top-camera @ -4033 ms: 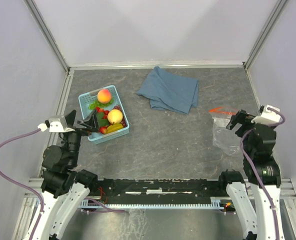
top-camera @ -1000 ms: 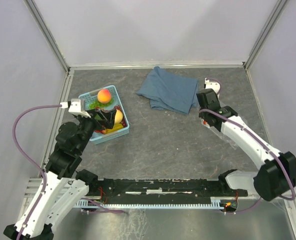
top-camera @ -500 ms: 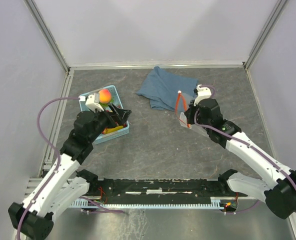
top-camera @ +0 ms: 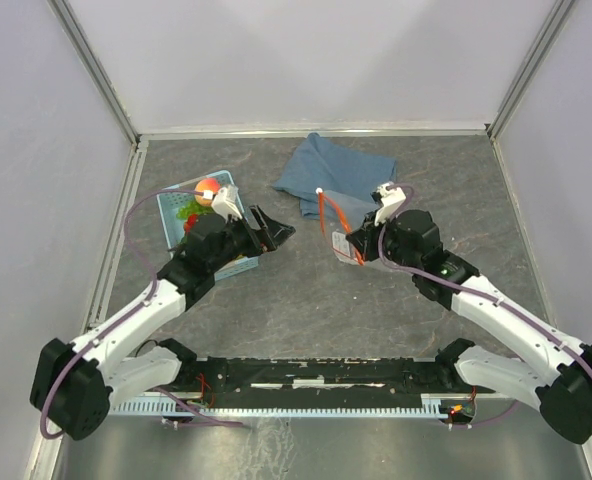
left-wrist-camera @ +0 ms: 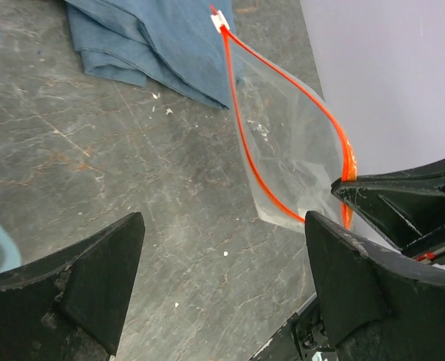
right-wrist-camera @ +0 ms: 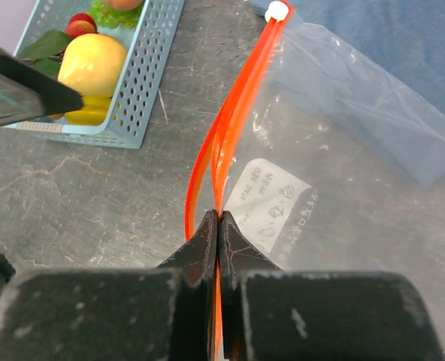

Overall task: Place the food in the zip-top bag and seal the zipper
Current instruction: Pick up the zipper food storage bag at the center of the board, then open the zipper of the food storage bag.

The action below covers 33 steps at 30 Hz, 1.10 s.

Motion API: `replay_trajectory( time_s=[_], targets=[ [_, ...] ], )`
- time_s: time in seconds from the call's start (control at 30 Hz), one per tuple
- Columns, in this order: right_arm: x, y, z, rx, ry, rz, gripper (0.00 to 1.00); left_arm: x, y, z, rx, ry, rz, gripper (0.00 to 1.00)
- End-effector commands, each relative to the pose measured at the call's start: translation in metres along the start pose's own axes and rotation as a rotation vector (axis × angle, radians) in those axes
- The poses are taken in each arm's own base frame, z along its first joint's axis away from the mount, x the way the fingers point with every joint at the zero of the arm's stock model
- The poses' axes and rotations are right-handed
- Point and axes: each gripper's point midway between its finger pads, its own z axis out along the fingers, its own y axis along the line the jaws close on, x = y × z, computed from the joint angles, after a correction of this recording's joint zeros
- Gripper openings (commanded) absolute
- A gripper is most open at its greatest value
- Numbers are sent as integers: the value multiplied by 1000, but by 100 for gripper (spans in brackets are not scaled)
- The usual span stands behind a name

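Clear crinkly plastic zip-top bag [top-camera: 344,238] is held by its mouth in the right gripper [right-wrist-camera: 219,218]. The black fingers are clamped tight on the near end of the thin red-orange zipper [right-wrist-camera: 237,98]. From those fingers the strip runs away to a small white slider [right-wrist-camera: 277,10] at its far end, in front of the folded blue cloth [top-camera: 341,170]. The left gripper [left-wrist-camera: 222,226] is spread wide and grasps nothing, with the bag's mouth straight ahead of its fingertips. The small toy food [right-wrist-camera: 95,64] lies in the light blue plastic basket [right-wrist-camera: 143,83] behind that gripper, and the bag looks empty.

The main risk is at the mouth. The two lips gape widely and only one is pinched in the right fingers. If the left fingers close over both lips, they would shut the opening instead of widening it. The film looks thin and slippery, so a one-lip pinch may slide off. A hard pull could tug the strip out of the right grip and drop the bag. The grippers are also close together, so a misjudged reach could knock fingers together.
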Motion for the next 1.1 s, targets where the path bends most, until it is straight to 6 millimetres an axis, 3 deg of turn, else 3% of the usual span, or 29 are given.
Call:
replay_trajectory(
  time_s=[0.0, 0.43, 0.73, 0.8, 0.93, 1.03, 1.07],
  targets=[
    [-18, 25, 1, -117, -75, -40, 2, -3, -26, 16, 102, -27, -37, 92],
    [0, 40, 4, -192, -29, -63, 2, 24, -30, 68, 73, 26, -19, 79],
    [11, 42, 3, -212, -2, -82, 2, 40, -27, 88, 57, 46, -18, 58],
    [14, 42, 2, -215, 4, -83, 2, 40, -27, 91, 52, 42, -15, 52],
    [18, 37, -2, -195, 22, -93, 2, 38, -27, 94, 43, 24, 4, 28],
    [18, 30, -7, -151, 36, -105, 9, 34, -35, 90, 46, -6, 42, 6],
    [18, 27, -10, -133, 43, -111, 14, 33, -38, 88, 43, -19, 55, 3]
  ],
)
